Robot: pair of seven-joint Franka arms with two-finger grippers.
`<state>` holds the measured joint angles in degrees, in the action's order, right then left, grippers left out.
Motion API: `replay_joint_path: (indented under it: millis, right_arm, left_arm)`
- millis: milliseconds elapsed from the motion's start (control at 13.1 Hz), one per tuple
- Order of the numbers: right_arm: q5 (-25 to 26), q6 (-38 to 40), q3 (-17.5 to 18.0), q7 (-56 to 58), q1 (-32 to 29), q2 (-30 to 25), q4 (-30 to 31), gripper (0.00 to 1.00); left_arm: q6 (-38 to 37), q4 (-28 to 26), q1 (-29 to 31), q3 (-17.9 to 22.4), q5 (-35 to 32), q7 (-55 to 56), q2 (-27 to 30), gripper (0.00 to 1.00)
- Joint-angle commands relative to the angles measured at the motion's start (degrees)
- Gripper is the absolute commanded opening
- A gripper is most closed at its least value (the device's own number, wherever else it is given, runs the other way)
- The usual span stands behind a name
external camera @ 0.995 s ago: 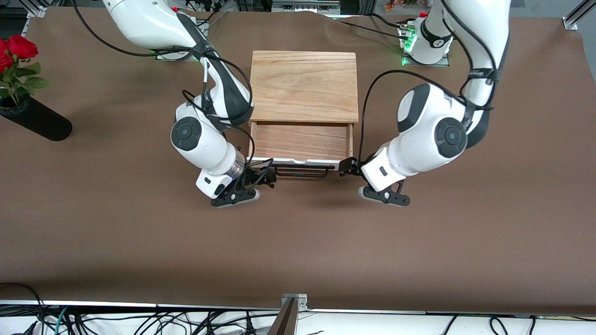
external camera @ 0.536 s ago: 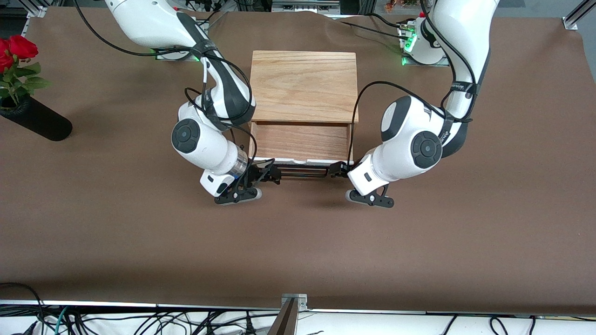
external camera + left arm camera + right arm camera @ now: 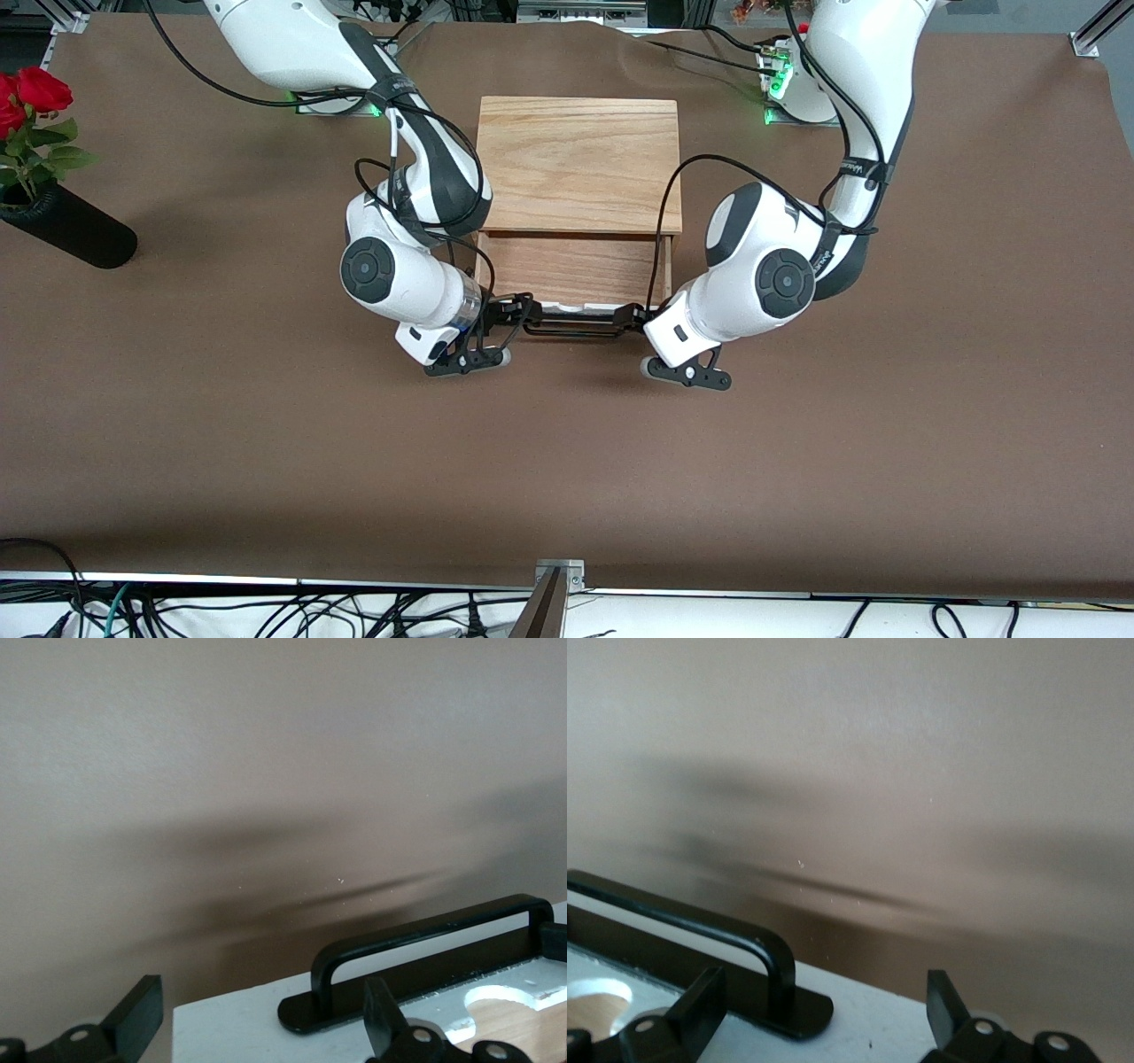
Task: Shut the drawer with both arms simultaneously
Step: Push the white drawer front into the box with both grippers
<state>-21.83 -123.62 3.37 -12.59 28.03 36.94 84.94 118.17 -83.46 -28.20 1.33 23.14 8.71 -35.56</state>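
Observation:
The drawer (image 3: 574,268) stands pulled out of the light-oak box (image 3: 579,164), its white front panel (image 3: 580,307) and black wire handle (image 3: 572,329) facing the front camera. My right gripper (image 3: 519,315) is open at the panel's end toward the right arm; in the right wrist view (image 3: 824,1017) its fingers straddle the white panel (image 3: 859,1023) beside the handle's foot (image 3: 775,979). My left gripper (image 3: 633,317) is open at the other end; in the left wrist view (image 3: 259,1026) it straddles the panel (image 3: 230,1028) by the handle (image 3: 425,935).
A black vase with red roses (image 3: 64,229) lies toward the right arm's end of the table. The brown table cover (image 3: 567,461) stretches toward the front camera. Cables (image 3: 266,611) run along the table's front edge.
Both grippers have moved inward along the drawer's front panel, toward the handle's two ends. The drawer stays about as far out as before.

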Motion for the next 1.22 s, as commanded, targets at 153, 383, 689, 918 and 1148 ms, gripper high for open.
replay_joint_path:
  millis: [153,383,689,918,1148]
  right_arm:
    - [-1.3,2.6,0.9,-0.1,-0.1,0.1,0.0,1.00]
    - [-1.3,4.8,0.9,-0.2,-0.1,0.1,-0.1,1.00]
    - [-4.4,9.6,0.9,-0.2,0.0,-0.6,-0.1,1.00]
    - [-4.4,11.3,1.5,-0.3,0.1,-0.4,-0.1,1.00]
    - [-4.5,12.9,2.1,-0.4,0.1,-0.1,0.0,1.00]
  left_arm:
    - [0.7,-3.6,-0.4,0.0,2.1,0.3,0.7,1.00]
    - [0.1,-5.5,0.2,-0.7,2.6,0.3,0.9,1.00]
    - [-1.7,-6.7,0.4,-3.8,2.7,10.2,2.8,1.00]
    - [-4.7,-6.8,0.9,-4.0,2.7,11.8,3.0,1.00]
    - [-6.6,-10.6,1.3,-4.0,2.7,11.8,5.2,1.00]
